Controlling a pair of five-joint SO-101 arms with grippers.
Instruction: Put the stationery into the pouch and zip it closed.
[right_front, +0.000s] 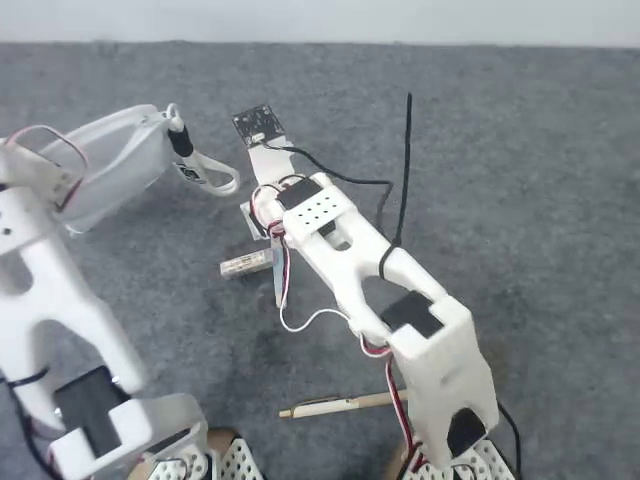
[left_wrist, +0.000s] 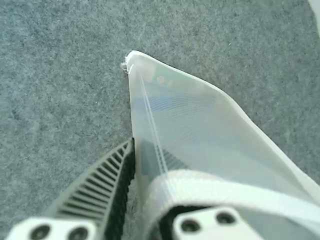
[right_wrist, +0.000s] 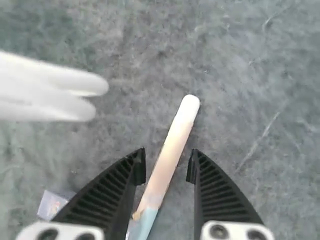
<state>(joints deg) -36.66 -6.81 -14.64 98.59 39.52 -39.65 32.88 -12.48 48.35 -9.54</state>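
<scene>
I'm watching a grey carpeted bench (right_front: 520, 200). The left fingers (left_wrist: 100, 190) are pinching the translucent pouch (right_front: 120, 170), and a black-banded white strap loop is sticking out at its end. The left wrist view is showing faint shapes inside that I cannot identify. Right of the pouch, the right fingers (right_wrist: 112, 187) are spread astride a cream stick (right_wrist: 175, 140). Further right of the pouch, a pen (right_front: 335, 405) is lying flat.

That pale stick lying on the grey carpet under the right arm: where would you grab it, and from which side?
I'd grip the stick around its middle, coming straight down from above. It lies flat on the carpet and is long and thin, so fingers closing across its narrow width should suit it. The right end effector is open and straddles it that way.
</scene>
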